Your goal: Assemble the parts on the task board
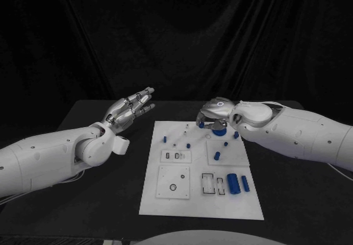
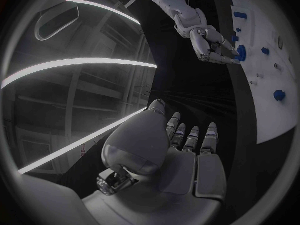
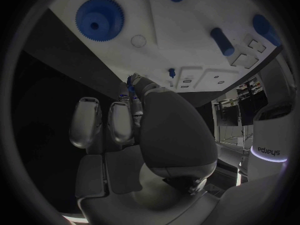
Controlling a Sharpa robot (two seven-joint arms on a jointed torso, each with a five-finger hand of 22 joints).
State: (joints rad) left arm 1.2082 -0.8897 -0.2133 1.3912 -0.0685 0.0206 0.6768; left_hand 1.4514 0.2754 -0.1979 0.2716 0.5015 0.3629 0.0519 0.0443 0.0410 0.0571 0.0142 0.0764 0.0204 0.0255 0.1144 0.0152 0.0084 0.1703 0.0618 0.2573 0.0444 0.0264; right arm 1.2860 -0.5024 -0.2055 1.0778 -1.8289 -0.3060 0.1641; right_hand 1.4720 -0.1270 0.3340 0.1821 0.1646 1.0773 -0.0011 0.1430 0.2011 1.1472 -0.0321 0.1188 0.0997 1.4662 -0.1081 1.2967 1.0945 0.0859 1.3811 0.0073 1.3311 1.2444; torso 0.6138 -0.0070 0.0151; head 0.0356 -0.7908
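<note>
The right hand [image 1: 214, 116] hangs at the far edge of the task board [image 1: 185, 201], fingertips on a blue gear [image 1: 218, 131]; whether it grips is unclear. The robot's body reads "sharpa". The left hand [image 1: 131, 110] hovers empty, fingers extended, off the board's left. Blue cylinders [image 1: 236, 183] lie near the front.

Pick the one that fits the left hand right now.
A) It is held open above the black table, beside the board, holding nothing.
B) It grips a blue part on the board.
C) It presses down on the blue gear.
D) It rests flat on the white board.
A: the left hand has its fingers spread and empty over the black table, off the far left corner of the task board.
</note>
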